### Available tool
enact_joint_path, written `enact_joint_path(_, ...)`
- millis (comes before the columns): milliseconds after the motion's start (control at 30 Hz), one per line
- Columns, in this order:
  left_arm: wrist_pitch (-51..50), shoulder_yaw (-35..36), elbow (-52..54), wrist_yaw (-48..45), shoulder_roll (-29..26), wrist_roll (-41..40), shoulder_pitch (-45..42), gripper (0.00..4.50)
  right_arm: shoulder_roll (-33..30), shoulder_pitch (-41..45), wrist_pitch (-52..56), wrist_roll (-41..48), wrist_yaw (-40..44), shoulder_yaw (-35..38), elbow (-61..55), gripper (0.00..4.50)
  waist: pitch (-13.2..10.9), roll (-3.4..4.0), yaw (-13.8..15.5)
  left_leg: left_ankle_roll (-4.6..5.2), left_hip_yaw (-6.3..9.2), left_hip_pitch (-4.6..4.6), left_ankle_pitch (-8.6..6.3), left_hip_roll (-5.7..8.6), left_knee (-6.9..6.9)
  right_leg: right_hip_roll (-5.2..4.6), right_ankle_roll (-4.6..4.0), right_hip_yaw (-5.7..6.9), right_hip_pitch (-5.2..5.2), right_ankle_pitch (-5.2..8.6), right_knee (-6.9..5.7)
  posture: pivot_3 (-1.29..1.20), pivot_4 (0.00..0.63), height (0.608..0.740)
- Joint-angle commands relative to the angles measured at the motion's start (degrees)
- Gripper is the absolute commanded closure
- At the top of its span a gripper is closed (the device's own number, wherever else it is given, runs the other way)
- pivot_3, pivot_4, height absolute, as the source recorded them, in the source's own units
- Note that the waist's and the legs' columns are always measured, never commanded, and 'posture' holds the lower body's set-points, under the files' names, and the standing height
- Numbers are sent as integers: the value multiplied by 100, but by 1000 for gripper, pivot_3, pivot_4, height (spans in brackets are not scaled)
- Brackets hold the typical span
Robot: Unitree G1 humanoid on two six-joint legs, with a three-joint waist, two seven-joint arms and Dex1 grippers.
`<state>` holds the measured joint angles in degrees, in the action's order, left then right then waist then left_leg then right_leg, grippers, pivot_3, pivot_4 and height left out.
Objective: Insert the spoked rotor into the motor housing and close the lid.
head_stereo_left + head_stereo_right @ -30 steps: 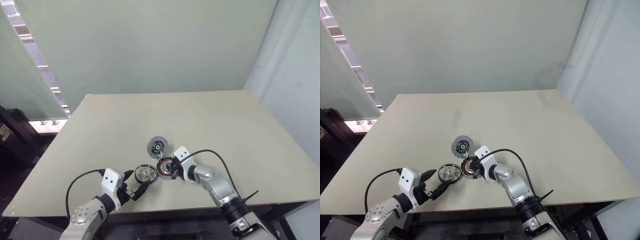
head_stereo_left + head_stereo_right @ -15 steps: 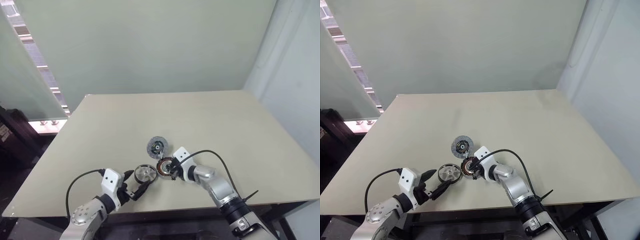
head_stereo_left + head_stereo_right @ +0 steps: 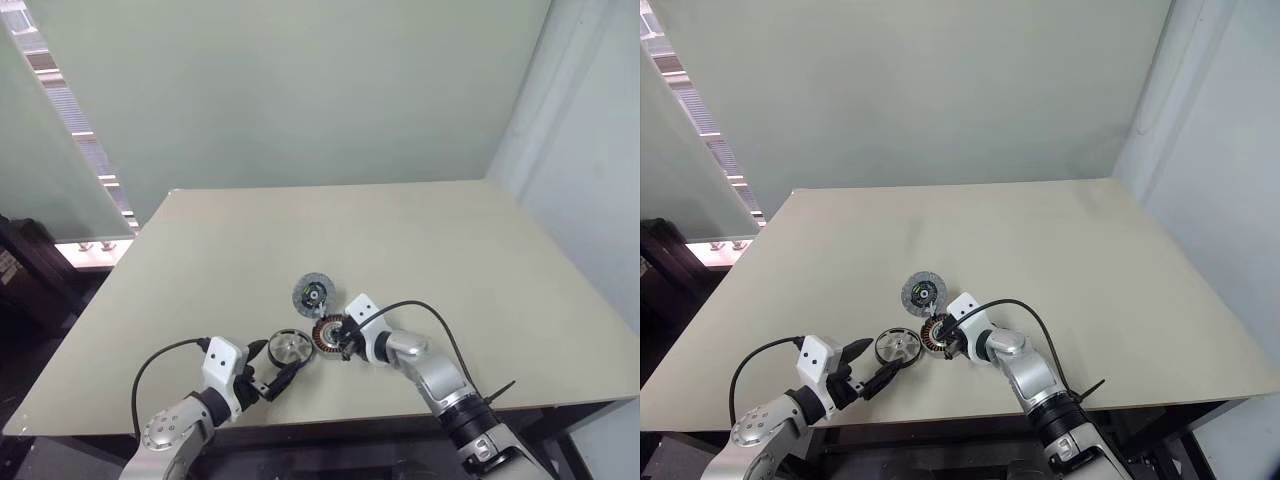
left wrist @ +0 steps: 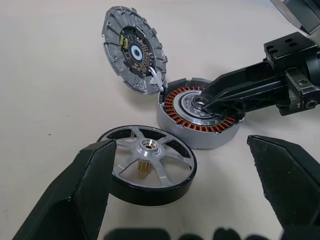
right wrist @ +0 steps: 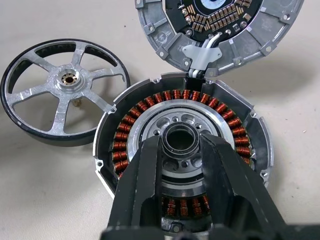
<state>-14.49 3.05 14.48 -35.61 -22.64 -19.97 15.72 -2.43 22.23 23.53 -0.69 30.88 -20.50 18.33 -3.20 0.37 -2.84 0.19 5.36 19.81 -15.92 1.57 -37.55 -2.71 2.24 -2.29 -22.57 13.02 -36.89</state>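
Near the front edge of a beige table [image 3: 450, 260]: round motor housing [image 4: 200, 120] with copper-coloured windings around a silvery hub, lying flat. Hinged open at its far edge, tilted up and joined by a small white wire: round silver-grey lid [image 4: 134, 49], circuit side showing. Just beside the housing, on the robot's left: spoked rotor [image 4: 150, 162], a black ring with silver spokes and a central hub, flat on the table, not yet inserted. Right gripper [image 5: 181, 150] clamped on the housing's raised central hub, one black finger on either side. Left gripper [image 4: 185, 200] released, fingers spread wide, hovering just short of the rotor without touching.
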Motion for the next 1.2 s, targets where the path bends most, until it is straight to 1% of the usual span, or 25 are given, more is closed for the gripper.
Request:
enact_joint_path(33,120,24,116,-11,-9,7,-9,0,82,83,-67,-6,8,-18,29,3696,0,0,-1,0,0,-1,0,0,1,0,0,0,1,0,0,0,0,740)
enact_joint_path(433,120,30,136,5,-7,6,19,0,61,98,-110,-71,77,-87,79,3696,1,-1,-2,-1,-3,-18,0,-7,15,4,0,-1,5,0,0,0,0,740)
enact_joint_path(500,120,29,135,4,-6,4,18,0,54,98,-139,-84,106,-102,64,2939,0,-1,-2,-1,-2,-18,0,-7,16,4,0,-1,5,0,0,0,0,740)
enact_joint_path(567,121,23,132,7,0,4,12,0,84,80,-182,-39,119,-69,21,2359,0,0,-1,-1,-2,-18,0,-7,16,3,-1,0,5,1,0,0,0,740)
enact_joint_path(600,121,20,133,7,1,5,11,0,108,70,-185,0,117,-35,-11,1923,0,0,-1,-1,-2,-18,0,-6,17,3,-1,0,5,1,0,0,0,740)
enact_joint_path(767,119,28,151,13,-1,3,23,0,143,-35,19,278,254,136,-504,170,0,0,2,-1,-2,-17,0,-6,22,2,0,-2,4,0,1,0,0,740)
enact_joint_path(900,111,48,165,14,-15,-5,40,0,82,-128,264,487,391,197,-975,170,0,0,1,-1,-1,-13,0,-5,23,1,1,-2,1,0,2,0,0,740)
enact_joint_path(1000,104,60,168,14,-23,-10,43,0,76,-138,294,513,342,241,-1038,774,0,-1,1,-1,-1,-14,0,-5,24,1,0,-1,2,0,2,0,0,740)
enact_joint_path(1100,94,68,172,13,-29,-18,36,0,160,-103,226,461,134,288,-862,1750,0,0,0,-1,-2,-14,0,-5,24,1,0,-1,1,1,2,0,0,740)
enact_joint_path(1133,91,71,175,14,-31,-21,33,0,189,-85,195,432,70,285,-785,2172,0,-1,0,-1,-2,-14,0,-5,24,1,0,-1,1,1,2,0,0,740)
enact_joint_path(1200,86,76,182,14,-35,-24,32,0,227,-48,130,374,-32,260,-622,2879,0,-1,0,-1,-2,-14,0,-5,26,1,0,0,1,1,3,0,0,740)
